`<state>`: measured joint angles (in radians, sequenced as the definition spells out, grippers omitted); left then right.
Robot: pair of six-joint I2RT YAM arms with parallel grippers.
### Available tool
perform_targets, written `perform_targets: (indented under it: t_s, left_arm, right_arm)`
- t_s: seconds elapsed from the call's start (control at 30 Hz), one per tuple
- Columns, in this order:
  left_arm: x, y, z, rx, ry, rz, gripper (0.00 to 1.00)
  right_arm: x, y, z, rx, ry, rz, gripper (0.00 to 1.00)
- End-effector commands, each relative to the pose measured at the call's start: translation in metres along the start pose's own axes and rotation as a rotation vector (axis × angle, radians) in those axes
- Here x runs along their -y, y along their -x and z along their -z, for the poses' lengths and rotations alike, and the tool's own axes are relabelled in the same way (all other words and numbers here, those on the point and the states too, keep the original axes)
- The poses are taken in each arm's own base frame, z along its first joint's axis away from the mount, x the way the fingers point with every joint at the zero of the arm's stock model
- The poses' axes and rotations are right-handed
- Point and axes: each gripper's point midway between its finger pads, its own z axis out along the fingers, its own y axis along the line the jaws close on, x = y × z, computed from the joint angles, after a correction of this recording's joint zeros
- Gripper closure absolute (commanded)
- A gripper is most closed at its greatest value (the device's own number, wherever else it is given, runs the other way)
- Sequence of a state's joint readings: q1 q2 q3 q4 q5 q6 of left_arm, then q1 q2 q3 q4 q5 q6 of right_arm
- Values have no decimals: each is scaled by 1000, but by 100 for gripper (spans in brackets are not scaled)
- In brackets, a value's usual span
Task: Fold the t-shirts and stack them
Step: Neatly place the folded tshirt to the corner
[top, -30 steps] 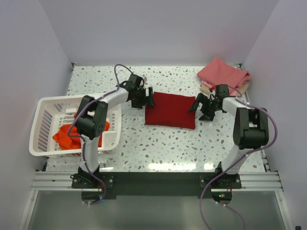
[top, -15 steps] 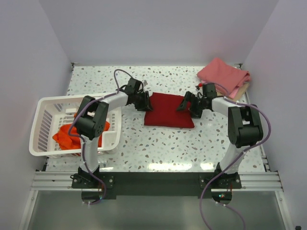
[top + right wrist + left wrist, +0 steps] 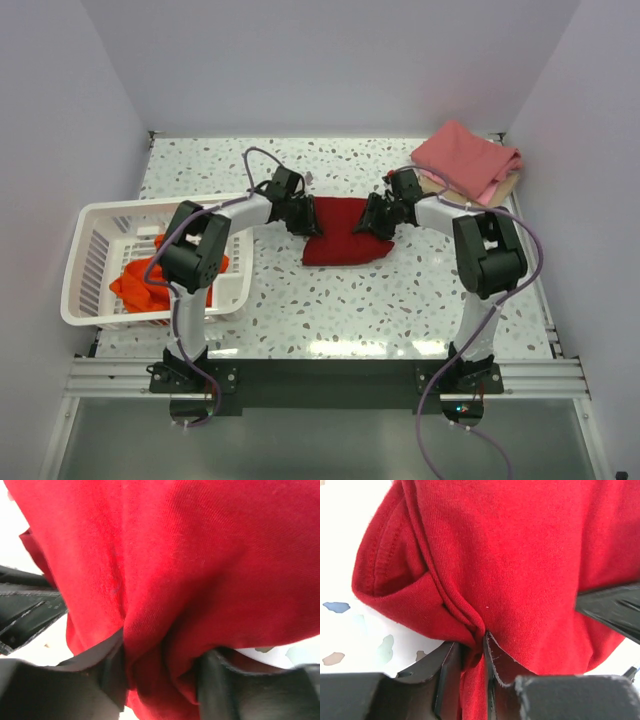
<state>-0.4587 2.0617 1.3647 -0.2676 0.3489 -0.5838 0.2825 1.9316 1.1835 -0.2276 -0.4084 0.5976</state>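
The folded dark crimson t-shirt (image 3: 340, 240) lies mid-table, squeezed narrower between both arms. My left gripper (image 3: 300, 215) is at its left end; the left wrist view shows that gripper (image 3: 482, 640) shut on a pinched fold of the shirt (image 3: 520, 555). At the right end my right gripper (image 3: 375, 222) bites the cloth; in the right wrist view this gripper (image 3: 160, 655) has a thick bunch of the shirt (image 3: 200, 555) pressed between its fingers. An orange-red t-shirt (image 3: 135, 285) lies crumpled in the basket. A folded pink t-shirt (image 3: 465, 160) rests on a tan one (image 3: 510, 185) at the back right.
The white slotted basket (image 3: 90, 215) stands at the left, close beside the left arm. Purple walls close in the table on three sides. Speckled tabletop shows in front of the crimson shirt.
Both grippers came inward from beside the crimson shirt onto its ends and closed on the cloth. The shirt is now pushed together and narrower.
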Motion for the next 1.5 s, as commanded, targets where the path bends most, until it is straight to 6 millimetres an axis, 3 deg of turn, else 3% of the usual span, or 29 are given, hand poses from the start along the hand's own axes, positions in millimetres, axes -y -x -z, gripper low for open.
perform_targets:
  t_s: [0.0,0.03,0.1,0.17,0.23,0.33,0.37,0.47,0.5,0.53,0.57,0.8,0.97,1.13,1.47]
  left_arm:
    - [-1,-15,-5,-44,-2,-1,73]
    - [0,-14,-4,-44,-4,-2,72]
    - [4,-9,-1,-36,-8,-8,67]
    - [4,-4,4,-31,-2,-8,55]
    - [8,9,14,1,-2,-12,41]
    - [12,29,35,52,-13,-2,30]
    - [12,31,41,58,-12,2,28]
    - [12,42,64,100,-17,6,26]
    - [10,44,74,118,-17,12,26]
    - [9,43,79,120,-19,16,25]
    - [5,37,81,112,-14,23,25]
    - [-12,19,117,128,15,17,25]
    - [-22,4,121,97,27,17,24]
    - [-23,-8,112,53,-10,25,24]
    - [-37,-7,107,37,54,65,24]
  right_arm:
    - [40,-22,-15,-55,-203,-37,52]
    - [42,-25,-13,-64,-216,-35,56]
    - [44,-23,-11,-61,-234,-36,78]
    - [47,-25,-7,-71,-268,-38,99]
    - [45,-18,-1,-63,-286,-21,100]
    - [34,2,10,-35,-299,25,100]
    - [24,21,16,7,-299,47,100]
    - [15,38,27,19,-320,88,100]
    - [1,57,34,57,-302,117,100]
    - [2,58,35,39,-318,121,100]
    - [-10,75,42,79,-306,138,100]
    - [-32,122,60,160,-278,161,100]
    - [-46,159,80,256,-275,155,100]
    - [-40,198,101,359,-263,96,100]
    - [-40,294,174,644,-165,17,100]
